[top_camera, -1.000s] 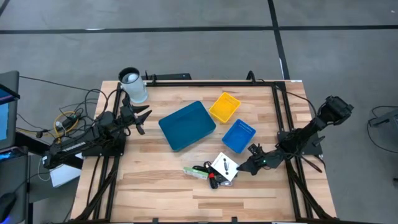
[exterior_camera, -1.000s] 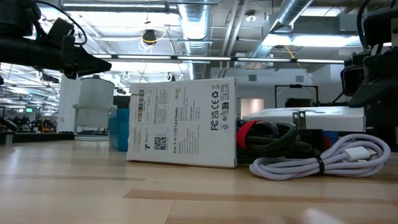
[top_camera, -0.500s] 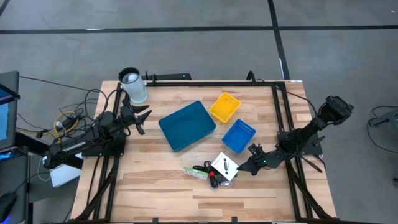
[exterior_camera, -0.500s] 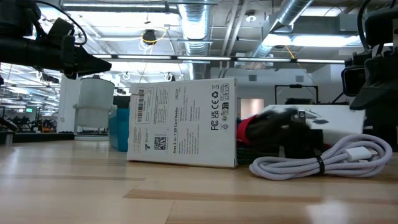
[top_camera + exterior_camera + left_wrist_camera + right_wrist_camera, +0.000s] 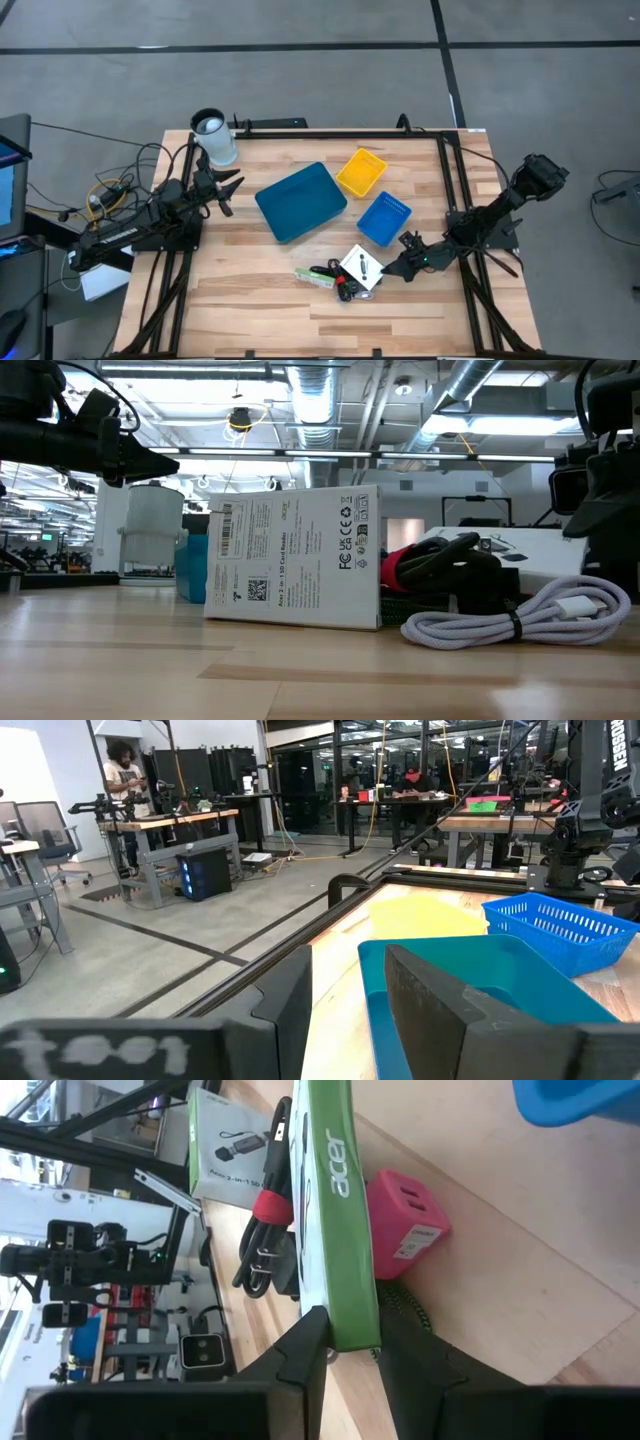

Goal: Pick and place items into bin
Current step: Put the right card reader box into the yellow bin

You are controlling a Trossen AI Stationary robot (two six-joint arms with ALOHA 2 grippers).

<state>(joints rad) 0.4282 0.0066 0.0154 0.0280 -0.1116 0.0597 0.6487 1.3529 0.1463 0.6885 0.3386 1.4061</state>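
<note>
A pile of items lies near the table's near edge. A white packet (image 5: 362, 268) with a green "acer" edge (image 5: 340, 1200) sits on its right side. My right gripper (image 5: 385, 271) is at that packet's right corner, shut on it. A second white box (image 5: 290, 560) stands on its long edge and shows from above as a green strip (image 5: 315, 277). A black cable with a red band (image 5: 262, 1210) and a pink block (image 5: 405, 1230) lie on either side of the green edge. My left gripper (image 5: 228, 190) waits open over the table's left side. My right gripper has the white packet by its green edge (image 5: 350, 1315), at the end nearest the arm. The edge is pinched between the two fingers, which come level from the table's right and lie along it. How far back it reaches does not show.
A large blue tray (image 5: 300, 200), a yellow bin (image 5: 361, 171) and a small blue bin (image 5: 385, 218) stand on the far half of the table. A white cup (image 5: 215, 140) is at the far left corner. A coiled white cable (image 5: 520, 620) lies in front of the pile.
In the low view the black cable with the red band has risen and bunched up under the white packet. The standing box has stayed where it was, but the white packet has tilted. The high view shows no shift of either arm.
</note>
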